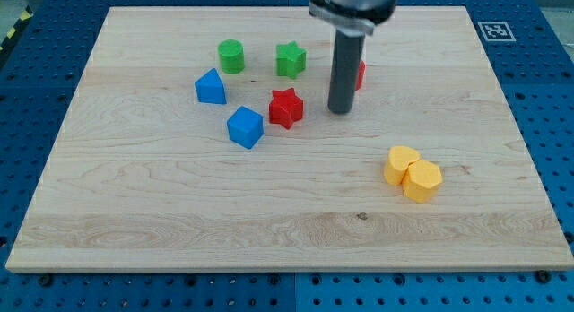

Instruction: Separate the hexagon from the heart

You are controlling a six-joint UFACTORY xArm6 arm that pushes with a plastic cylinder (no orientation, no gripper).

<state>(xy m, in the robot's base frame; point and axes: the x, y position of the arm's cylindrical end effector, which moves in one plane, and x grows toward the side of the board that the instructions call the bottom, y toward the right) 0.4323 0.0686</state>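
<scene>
A yellow hexagon block (422, 180) lies at the view's lower right, touching a yellow heart block (400, 163) on its upper left side. My tip (340, 110) rests on the board well above and to the left of the pair, apart from them. It stands just right of a red star block (286, 107). A red block (360, 74) is mostly hidden behind the rod.
A green cylinder (230, 56) and a green star (290, 59) lie near the view's top. A blue triangle block (211, 87) and a blue cube (245, 126) lie left of the red star. The wooden board (179, 213) sits on a blue pegboard surface.
</scene>
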